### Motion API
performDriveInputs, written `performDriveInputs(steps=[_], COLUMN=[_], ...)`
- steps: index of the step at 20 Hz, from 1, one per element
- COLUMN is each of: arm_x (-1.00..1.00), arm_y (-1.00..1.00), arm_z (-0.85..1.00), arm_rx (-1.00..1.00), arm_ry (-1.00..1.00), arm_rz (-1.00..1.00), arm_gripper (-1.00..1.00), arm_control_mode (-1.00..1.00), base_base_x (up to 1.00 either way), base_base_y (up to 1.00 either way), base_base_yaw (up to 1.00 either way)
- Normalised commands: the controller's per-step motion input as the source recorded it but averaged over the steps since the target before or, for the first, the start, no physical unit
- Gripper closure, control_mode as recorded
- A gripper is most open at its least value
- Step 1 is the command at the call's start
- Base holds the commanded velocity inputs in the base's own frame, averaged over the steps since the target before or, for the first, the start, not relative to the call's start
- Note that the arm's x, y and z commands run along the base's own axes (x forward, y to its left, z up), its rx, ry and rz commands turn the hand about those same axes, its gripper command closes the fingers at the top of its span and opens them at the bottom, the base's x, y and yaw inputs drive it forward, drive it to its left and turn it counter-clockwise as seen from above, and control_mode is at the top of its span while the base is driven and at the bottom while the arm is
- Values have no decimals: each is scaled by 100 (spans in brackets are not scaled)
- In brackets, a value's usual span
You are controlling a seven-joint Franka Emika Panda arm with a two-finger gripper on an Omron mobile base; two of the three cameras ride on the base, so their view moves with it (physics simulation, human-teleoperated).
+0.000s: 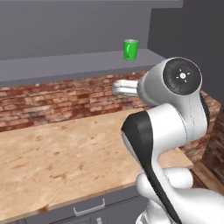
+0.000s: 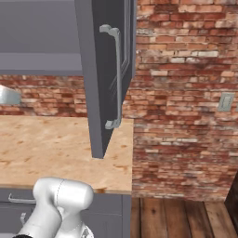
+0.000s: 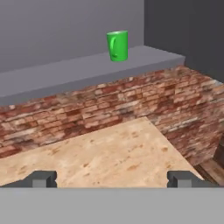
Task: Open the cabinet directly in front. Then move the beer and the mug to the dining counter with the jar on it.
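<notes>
The cabinet (image 1: pixel 65 65) stands open, its grey shelf bare on the left. The bright green mug (image 1: pixel 130 49) stands upright near the shelf's right end, also in the hand view (image 3: pixel 117 45). The right door (image 2: pixel 100 69) is swung out toward me, and its long silver handle (image 2: pixel 117 79) faces right. My gripper (image 3: pixel 113 179) is open with nothing between its fingertips (image 3: pixel 43 178). It hangs over the wood counter, below the mug and well short of it. The beer, the dining counter and the jar are out of view.
A wood-grain counter (image 1: pixel 65 153) backed by a brick wall (image 1: pixel 52 105) lies under the cabinet, with a drawer handle (image 1: pixel 89 209) at its front. The counter ends at the right, where wood floor (image 2: pixel 176 216) shows. My own arm (image 1: pixel 175 131) fills the right of the left base view.
</notes>
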Motion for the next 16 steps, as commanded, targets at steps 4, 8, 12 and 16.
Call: performDriveInputs(steps=[4, 8, 12, 16], arm_x=[0, 0, 9, 22], arm_y=[-72, -71, -32, -7], arm_z=[15, 4, 0, 0], arm_rx=[-2, -11, -20, -23], arm_ry=[18, 4, -7, -19], arm_rz=[-32, -23, -5, 0], arm_gripper=[-100, -100, -100, -100], arm_control_mode=[-100, -100, -100, -100], base_base_x=[0, 0, 0, 0], base_base_y=[0, 0, 0, 0], base_base_yaw=[0, 0, 0, 0])
